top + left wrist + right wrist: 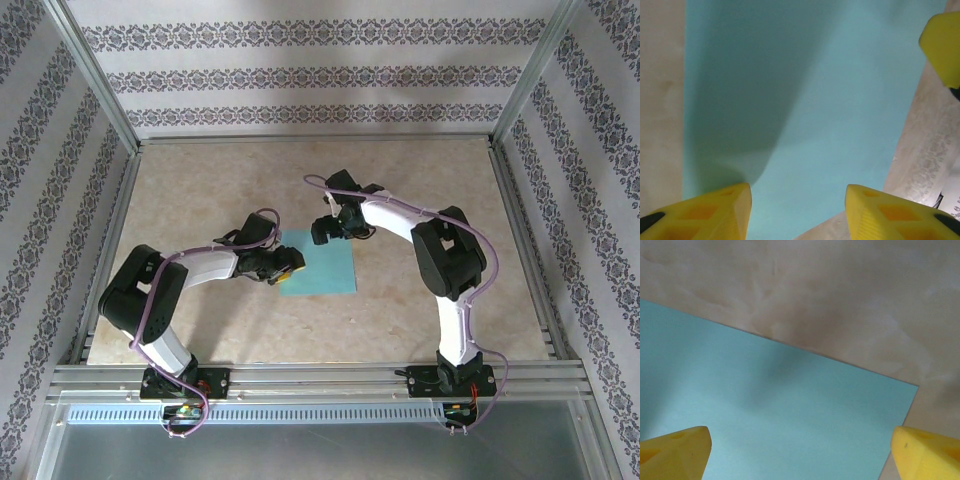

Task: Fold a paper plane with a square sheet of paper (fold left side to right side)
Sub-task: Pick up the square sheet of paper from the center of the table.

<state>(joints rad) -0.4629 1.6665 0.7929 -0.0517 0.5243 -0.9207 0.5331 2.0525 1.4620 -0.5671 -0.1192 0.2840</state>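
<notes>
The square sheet of paper (325,268) is plain cyan and lies flat and unfolded in the middle of the table. The paper plane is out of view. My left gripper (283,270) sits low at the sheet's left edge. In the left wrist view its yellow fingertips (730,210) stand apart with the sheet (805,100) lying between them, so the gripper (797,212) is open. My right gripper (325,232) hovers over the sheet's far edge. In the right wrist view it (800,452) is wide open above the sheet (780,410), near its corner.
The beige marbled table (420,200) is framed by aluminium rails (520,250) and patterned walls. A yellow finger of the right gripper (942,45) shows at the top right of the left wrist view, so the two grippers are close together.
</notes>
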